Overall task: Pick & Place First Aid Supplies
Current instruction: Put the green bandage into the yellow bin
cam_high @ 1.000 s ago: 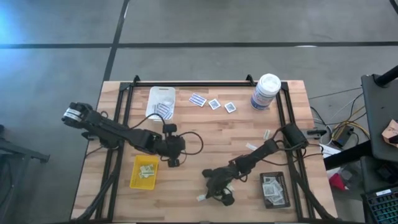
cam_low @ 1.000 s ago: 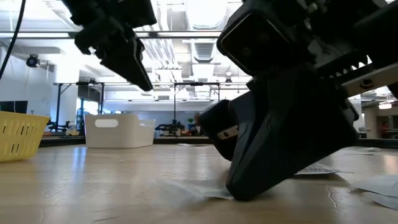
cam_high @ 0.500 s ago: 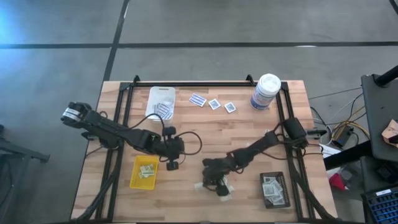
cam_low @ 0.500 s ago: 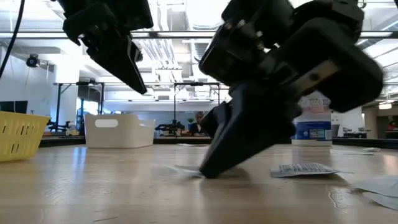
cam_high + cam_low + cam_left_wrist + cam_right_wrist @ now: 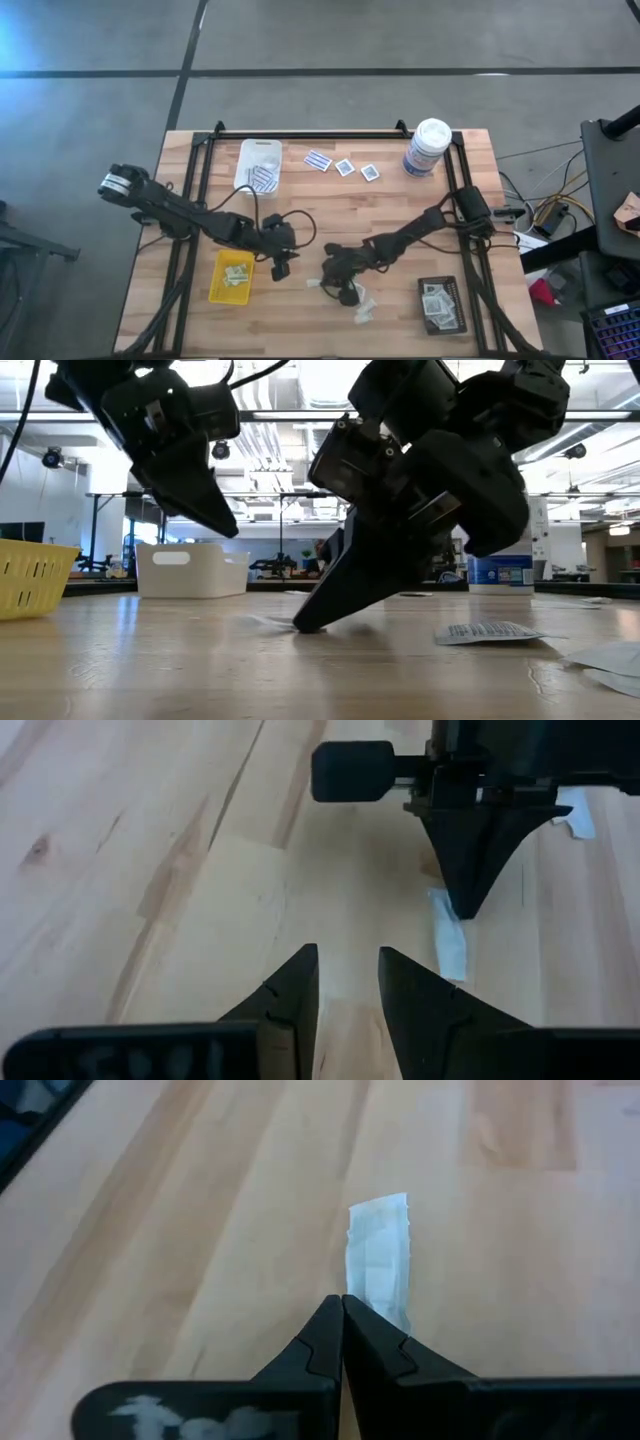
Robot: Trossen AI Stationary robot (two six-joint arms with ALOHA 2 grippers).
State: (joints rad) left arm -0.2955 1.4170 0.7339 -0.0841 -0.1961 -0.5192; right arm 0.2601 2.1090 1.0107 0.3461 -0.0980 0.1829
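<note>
A small pale narrow strip (image 5: 377,1250) lies flat on the wooden table (image 5: 330,225), left of centre near the front. My right gripper (image 5: 343,1302) is shut, with its tip down on the strip's nearer end. In the left wrist view the right gripper (image 5: 464,905) stands on the strip (image 5: 449,938). My left gripper (image 5: 347,955) is open and hangs above the table just left of the strip, with nothing between its fingers. More first aid supplies (image 5: 364,303) lie loose behind the right gripper (image 5: 333,286). My right gripper presses its shut fingertips (image 5: 330,1315) down on the end of the strip (image 5: 388,1306) nearest them. The fingers slant downward from the table's right side and lie along the strip. The strip lies flat on the table, stretching away from the fingertips toward the left gripper.
A yellow tray (image 5: 231,277) stands front left, a white tray (image 5: 258,164) back left and a black tray (image 5: 440,304) front right, each holding packets. A tall white canister (image 5: 428,148) is back right. Three packets (image 5: 344,167) lie near the far edge.
My right gripper has slid toward the far edge and slightly toward the table's left, staying shut and dragging the pale strip along the table. A striped packet stays behind where it was. My left gripper has sunk toward the table and rolled, staying open.
</note>
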